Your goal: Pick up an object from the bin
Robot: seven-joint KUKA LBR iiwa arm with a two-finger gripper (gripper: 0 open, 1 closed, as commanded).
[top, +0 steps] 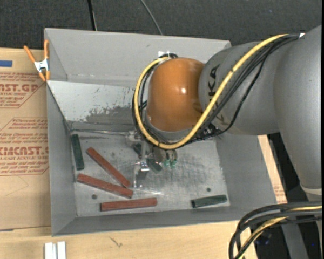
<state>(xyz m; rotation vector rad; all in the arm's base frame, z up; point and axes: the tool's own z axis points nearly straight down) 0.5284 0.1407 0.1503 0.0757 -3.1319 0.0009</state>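
Orange-capped arm [173, 99] over the grey bin [97, 53].
Tool [144, 169], opening untellable, mid-frame beside a reddish stick [109, 167]: likely stiff, light; grip mid-length.

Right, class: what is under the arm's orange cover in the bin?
The gripper hangs there, just right of a red-brown stick. The bin floor straight beneath the orange cover is hidden.

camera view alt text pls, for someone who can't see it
The arm's gripper hangs low over the middle of the grey bin, just right of three reddish-brown bars. One dark green bar lies by the left wall, a second dark green bar near the lower right corner.
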